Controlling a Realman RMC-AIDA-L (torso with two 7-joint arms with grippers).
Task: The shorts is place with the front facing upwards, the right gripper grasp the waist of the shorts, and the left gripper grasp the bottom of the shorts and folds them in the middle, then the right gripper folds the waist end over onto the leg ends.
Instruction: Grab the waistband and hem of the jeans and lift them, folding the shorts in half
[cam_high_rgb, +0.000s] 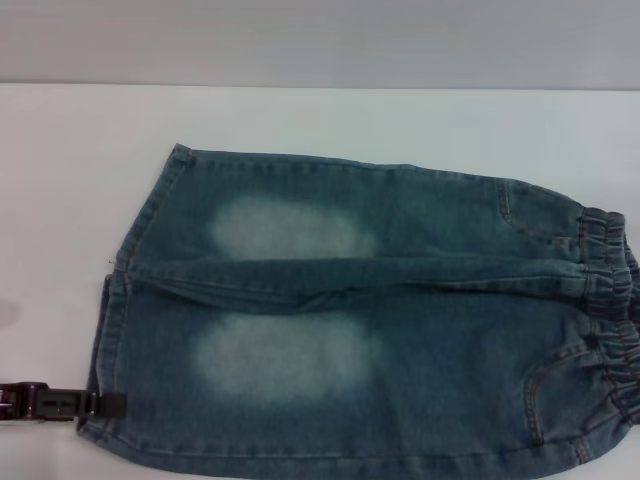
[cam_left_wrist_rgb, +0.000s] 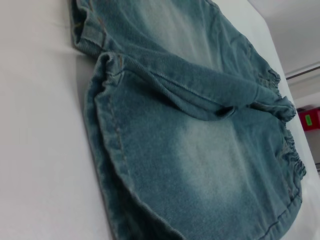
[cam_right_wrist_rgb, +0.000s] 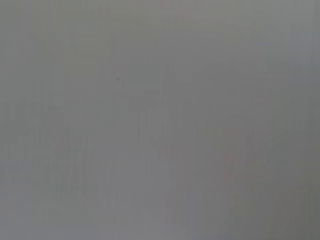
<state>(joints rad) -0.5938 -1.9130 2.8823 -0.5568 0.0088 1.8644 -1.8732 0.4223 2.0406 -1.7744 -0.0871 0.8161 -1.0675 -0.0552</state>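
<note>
So the left gripper (cam_high_rgb: 100, 405) pokes in flat from the lower left edge of the head view, its tip touching the bottom of the shorts (cam_high_rgb: 115, 300); can't tell if it's clamped or loose. The shorts (cam_high_rgb: 380, 320) lie front-up on the white table (cam_high_rgb: 300, 115), filling the middle and lower frame, long axis left to right, the waist (cam_high_rgb: 610, 300) at the right edge. Right gripper isn't showing anywhere.
</note>
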